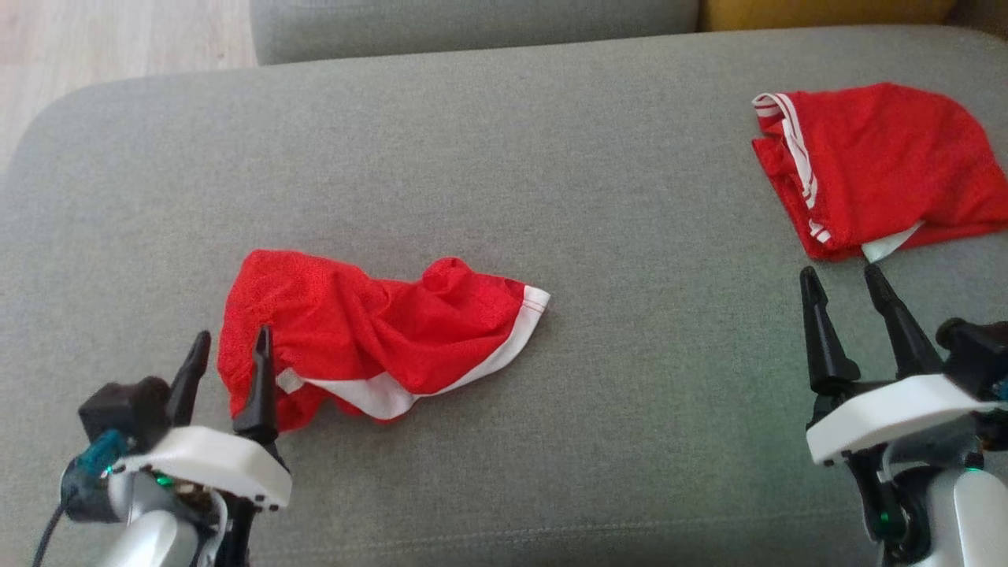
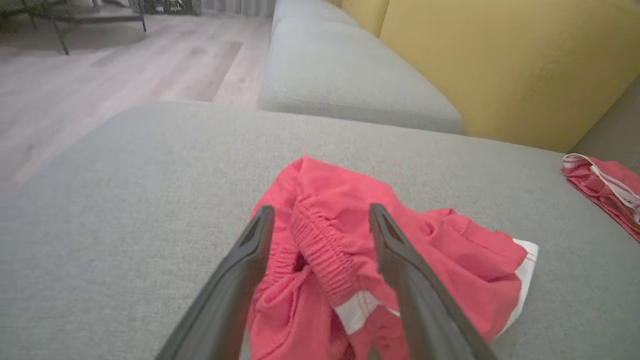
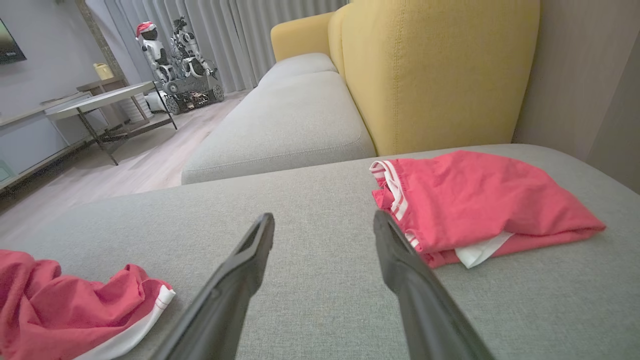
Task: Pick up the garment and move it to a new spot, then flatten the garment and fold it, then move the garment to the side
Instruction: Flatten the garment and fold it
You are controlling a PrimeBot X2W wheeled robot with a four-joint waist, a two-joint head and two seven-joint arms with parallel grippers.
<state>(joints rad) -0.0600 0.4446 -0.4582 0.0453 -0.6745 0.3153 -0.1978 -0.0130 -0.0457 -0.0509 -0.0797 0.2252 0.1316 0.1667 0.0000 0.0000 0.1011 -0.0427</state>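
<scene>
Dark tapered left gripper, crumpled red garment

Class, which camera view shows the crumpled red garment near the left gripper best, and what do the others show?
The head view: the crumpled garment is seen nearly whole from above, white hem included. The left wrist view has it close, partly behind the fingers; the right wrist view catches one end.

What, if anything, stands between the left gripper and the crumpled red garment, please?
Nothing visible. The open left gripper sits at the crumpled garment edge, its fingers either side of the gathered waistband.
</scene>
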